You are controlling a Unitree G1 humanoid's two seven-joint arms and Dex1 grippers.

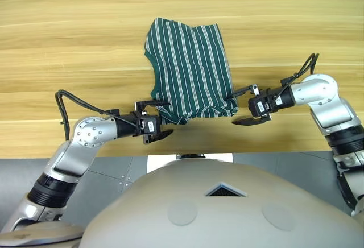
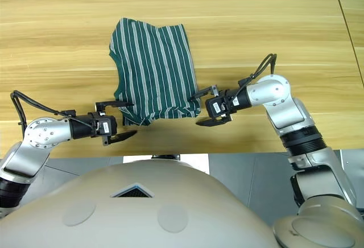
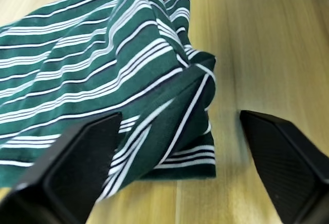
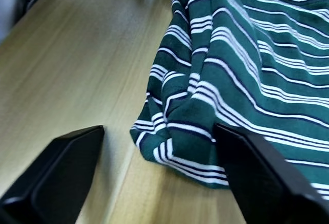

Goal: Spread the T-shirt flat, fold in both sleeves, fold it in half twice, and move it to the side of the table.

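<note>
Two open grippers flank the near hem of the T-shirt [image 1: 190, 69], so you are at the start of a fold and not the end of one. The shirt lies on the table [image 1: 68, 43] about midway between its left and right edges, with its near hem close to the near edge and its length running toward the far edge. It reads as a narrow striped column with no sleeve sticking out to either side, so I judge the spreading and both sleeve folds done; how many layers lie in it, you cannot tell from here. The left gripper [image 1: 169, 117] sits at the near left corner and the right gripper [image 1: 231, 110] at the near right corner. Each has its jaws wide apart and holds nothing. In the wrist views a bunched, slightly raised corner of cloth lies between the fingers [image 3: 77, 167] of the left one, and likewise between the fingers [image 4: 262, 183] of the right. Neither pair has closed on it yet. The far end looks fairly flat, while the near hem is rumpled. By my reading you still have the two halvings to make, and the shirt has not yet been moved to the side of the table.
</note>
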